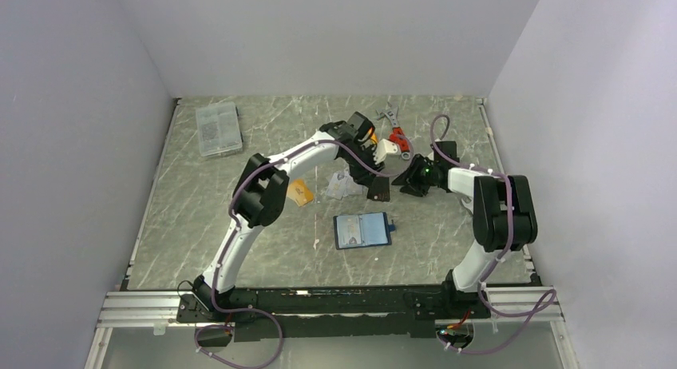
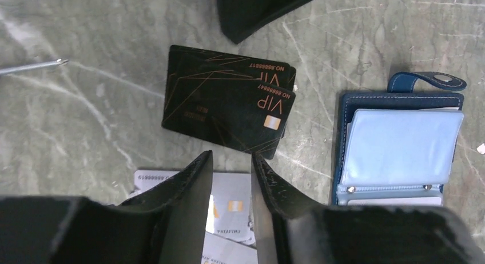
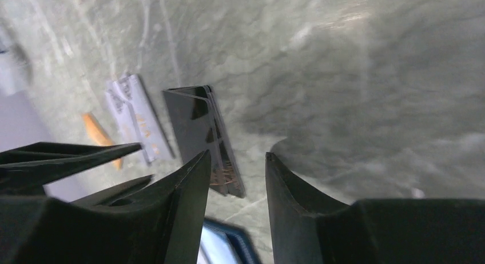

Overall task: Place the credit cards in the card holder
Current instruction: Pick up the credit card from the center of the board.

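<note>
The card holder [image 1: 363, 231] lies open on the table, dark blue with light blue sleeves; it also shows in the left wrist view [image 2: 400, 147] and in the right wrist view [image 3: 229, 244]. Two stacked black cards [image 2: 229, 107] lie behind it, seen too in the top view [image 1: 378, 189] and the right wrist view [image 3: 203, 132]. Silvery cards [image 2: 229, 207] lie under my left gripper [image 2: 231, 155], which is open and empty just above them. An orange card [image 1: 300, 192] lies further left. My right gripper [image 3: 237, 154] is open and empty beside the black cards.
A clear compartment box [image 1: 219, 129] stands at the back left. A red-handled wrench [image 1: 397, 137] lies at the back behind the grippers. A thin metal pin [image 2: 31, 66] lies behind the black cards. The two grippers [image 1: 371, 176] [image 1: 405, 181] are close together.
</note>
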### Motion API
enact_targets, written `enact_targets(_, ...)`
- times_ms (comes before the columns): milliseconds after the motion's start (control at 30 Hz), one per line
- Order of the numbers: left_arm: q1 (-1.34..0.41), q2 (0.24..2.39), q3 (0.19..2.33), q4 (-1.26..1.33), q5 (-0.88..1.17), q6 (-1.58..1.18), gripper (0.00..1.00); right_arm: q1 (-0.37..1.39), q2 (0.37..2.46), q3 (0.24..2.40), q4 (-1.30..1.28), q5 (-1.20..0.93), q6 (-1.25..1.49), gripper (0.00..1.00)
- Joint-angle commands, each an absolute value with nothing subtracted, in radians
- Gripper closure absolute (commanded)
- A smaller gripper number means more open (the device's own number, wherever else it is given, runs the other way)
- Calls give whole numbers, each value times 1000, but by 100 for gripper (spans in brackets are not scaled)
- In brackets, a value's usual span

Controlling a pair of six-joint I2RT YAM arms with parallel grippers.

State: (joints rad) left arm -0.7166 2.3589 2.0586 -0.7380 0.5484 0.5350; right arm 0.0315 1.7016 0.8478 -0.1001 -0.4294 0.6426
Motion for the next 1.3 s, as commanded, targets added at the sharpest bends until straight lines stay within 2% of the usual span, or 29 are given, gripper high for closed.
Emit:
enact_targets(0, -727, 2349, 2052, -701, 548, 555, 66, 26, 1756, 900, -5, -474, 663, 55)
enact_targets(200, -733, 2359, 2025, -688, 535, 578, 69, 35, 1842, 1010, -18, -383, 663, 47)
enact_targets(400, -733, 2358, 1980, -669, 511, 605, 74, 87, 1890, 1072, -39, -297, 636, 48)
enact_targets(733, -746, 2375, 1992, -713, 531, 646, 76, 116, 1953, 1105, 14, -321, 640, 72)
enact_targets(967, -763, 2385, 2001, -760, 523, 679, 77, 130, 1936, 1051, 15, -328, 626, 78)
enact_targets(1267, -764, 2375, 2005, -782, 509, 706, 79, 137, 1881, 957, 21, -333, 630, 79)
